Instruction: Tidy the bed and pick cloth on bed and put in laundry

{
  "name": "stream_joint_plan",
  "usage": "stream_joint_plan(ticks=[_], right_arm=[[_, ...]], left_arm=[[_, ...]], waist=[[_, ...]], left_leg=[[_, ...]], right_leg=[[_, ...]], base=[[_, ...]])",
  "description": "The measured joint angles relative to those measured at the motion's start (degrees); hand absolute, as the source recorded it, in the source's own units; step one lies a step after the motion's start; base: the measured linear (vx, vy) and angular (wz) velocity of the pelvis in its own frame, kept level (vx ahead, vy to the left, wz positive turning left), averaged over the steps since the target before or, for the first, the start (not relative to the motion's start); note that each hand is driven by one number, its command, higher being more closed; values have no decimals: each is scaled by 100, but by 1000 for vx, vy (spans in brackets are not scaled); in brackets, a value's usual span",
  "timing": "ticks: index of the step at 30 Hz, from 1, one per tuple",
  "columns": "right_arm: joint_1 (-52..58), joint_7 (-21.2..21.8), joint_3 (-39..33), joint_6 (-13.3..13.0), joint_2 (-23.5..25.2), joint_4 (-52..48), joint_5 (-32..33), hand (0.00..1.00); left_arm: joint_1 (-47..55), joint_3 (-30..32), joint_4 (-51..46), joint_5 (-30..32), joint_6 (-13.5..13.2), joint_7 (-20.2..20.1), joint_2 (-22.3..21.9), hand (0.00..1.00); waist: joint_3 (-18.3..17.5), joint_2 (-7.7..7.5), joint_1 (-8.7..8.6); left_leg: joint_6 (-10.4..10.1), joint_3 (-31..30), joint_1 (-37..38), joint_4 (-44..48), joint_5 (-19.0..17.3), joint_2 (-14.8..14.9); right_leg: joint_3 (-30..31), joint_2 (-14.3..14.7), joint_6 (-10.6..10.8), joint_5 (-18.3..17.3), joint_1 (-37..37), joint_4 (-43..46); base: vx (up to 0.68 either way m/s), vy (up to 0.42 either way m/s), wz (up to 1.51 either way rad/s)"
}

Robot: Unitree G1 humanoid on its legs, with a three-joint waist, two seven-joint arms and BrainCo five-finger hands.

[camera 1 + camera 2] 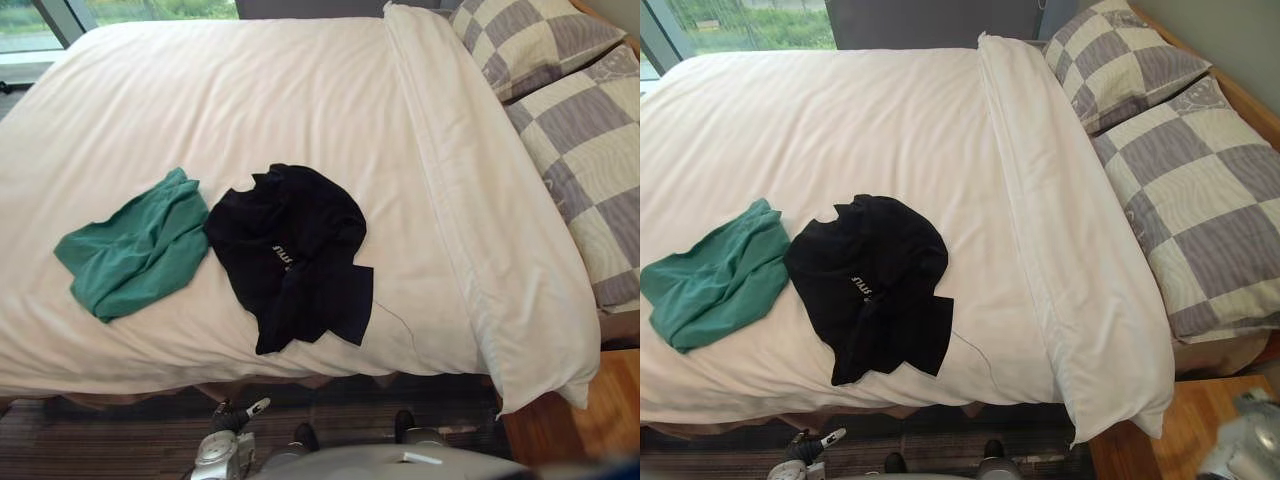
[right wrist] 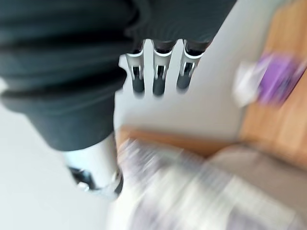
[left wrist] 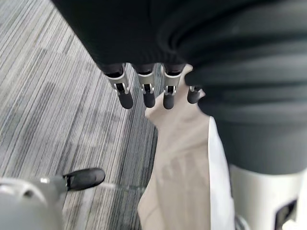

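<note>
Black cloth (image 1: 290, 255) lies flat on the bed (image 1: 250, 90), close to the near edge, with the green cloth (image 1: 135, 255) just beside it on its left, the two about touching. From where I sit, my left hand (image 1: 235, 415) hangs low in front of the bed over the carpet (image 3: 57, 96), roughly below the gap between the two cloths. Both lie up and forward from it, the black one slightly to its right. Its fingers (image 3: 125, 96) hang straight and loose, holding nothing. My right hand (image 2: 158, 79) is off towards the wooden nightstand at the bed's right corner, well apart from either cloth. Its fingers look straight and empty, though that view is smeared, so I say it with some caution. I judge the left hand the nearer one for the reach. The black cloth's long axis runs from the far side towards me, neck opening apparently at the far end. The green one lies diagonally, near-left to far-right.
</note>
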Motion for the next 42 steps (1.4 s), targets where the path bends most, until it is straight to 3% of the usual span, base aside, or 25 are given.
stream_joint_plan(ticks=[4,7,9,14,20,27,33,35,36,39,42], right_arm=[[-693,80,648,-624,428,-10,1361,100],[-1250,127,904,-1009,638,-433,2102,100],[-1596,183,1065,-1236,792,-816,2438,100],[-1849,152,1167,-1600,899,-1122,2496,100],[-1455,111,763,-1654,1504,-793,2780,100],[-636,202,161,-1680,2165,425,3393,100],[-117,431,78,-1230,2273,1410,3461,100],[24,526,80,-994,2265,1670,3444,100],[86,530,85,-910,2262,1729,3430,0],[363,627,124,-628,2197,1930,3073,0],[711,678,432,-221,2141,2175,1905,0]], left_arm=[[-53,-328,6,-18,0,64,-136,0],[-331,-425,-9,-78,-13,96,-231,0],[-493,-431,-16,-281,-33,196,-277,0],[-675,-605,-193,-518,-128,258,-309,0],[-862,-616,-240,-687,-203,217,-356,0],[-1035,-273,-252,-888,-195,212,-526,0],[-1189,-68,-410,-893,-190,212,-747,0],[-1192,40,-421,-897,-192,214,-741,0],[-1191,80,-413,-899,-188,215,-737,0],[-1171,103,-401,-897,-174,215,-733,0],[-1062,160,-391,-856,-165,215,-650,0]], waist=[[73,88,130],[482,250,310],[736,381,419],[1216,575,434],[1573,703,421],[1673,694,317],[1849,681,253],[1894,606,232],[1898,593,227],[1862,525,232],[1611,314,237]], left_leg=[[14,-47,-219,37,48,-11],[10,-84,-633,514,-70,28],[24,-106,-1043,1136,-328,143],[54,30,-1728,2089,-818,372],[112,295,-1988,2624,-1111,488],[95,849,-1933,2982,-1233,614],[94,910,-1681,3224,-1497,763],[91,896,-1580,3328,-1609,809],[91,887,-1526,3362,-1652,838],[91,862,-1341,3436,-1749,896],[90,822,-1254,3400,-1756,896]], right_leg=[[-2,-16,-1,1,-272,129],[-7,-68,-3,0,-558,353],[-8,-64,-27,-17,-759,522],[21,-71,-63,-233,-1261,1033],[228,-101,-39,-458,-1652,1498],[267,-198,-23,-737,-1768,1996],[191,-143,-33,-914,-1535,2196],[165,-139,-17,-1060,-1398,2271],[148,-125,-30,-1094,-1337,2297],[62,-97,-14,-1139,-1094,2289],[-21,-100,-12,-1134,-898,2110]], base=[[9,-9,7],[-65,-6,14],[-127,-35,5],[-95,-1,-3],[34,31,-16],[97,26,-2],[20,2,-7],[0,0,0],[0,0,0],[-7,0,1],[6,7,8]])
